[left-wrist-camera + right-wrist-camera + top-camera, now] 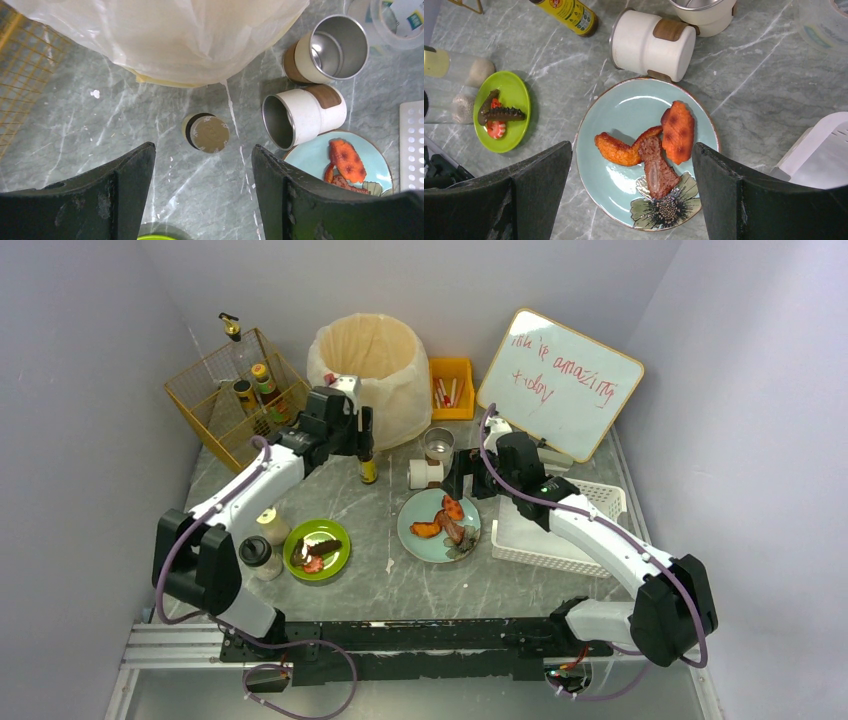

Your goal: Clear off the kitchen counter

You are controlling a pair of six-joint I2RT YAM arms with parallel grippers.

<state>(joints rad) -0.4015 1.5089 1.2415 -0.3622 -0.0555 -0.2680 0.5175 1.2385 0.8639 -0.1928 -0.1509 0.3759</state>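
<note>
Looks like the approach to a pick, early in clearing the kitchen counter [400, 590], the grey veined slab under everything, reaching from the near rail to the far wall. Left gripper [201, 162] poised above a small yellow-labelled bottle [210, 134], upright toward the far edge just in front of the lined bin [375, 365]; jaws spread wide and empty, cap showing just beyond the fingertips. Right gripper [631, 155] over the blue plate [644, 150] of fried pieces at mid-counter, likewise gaping, holding nothing. Plenty left to shift, by the look: a green plate [317, 549] toward the near left, an upright cup [438, 445] and a tipped cup [425, 473] to the bottle's right. Next, probably: ease the left jaws forward to straddle the bottle, sink below the cap, squeeze on the body, lift straight. Calls for care near the bin's loose liner and the tipped cup. Likely bound for the wire basket [235, 395] in the far left corner, already stocked with similar bottles.
</note>
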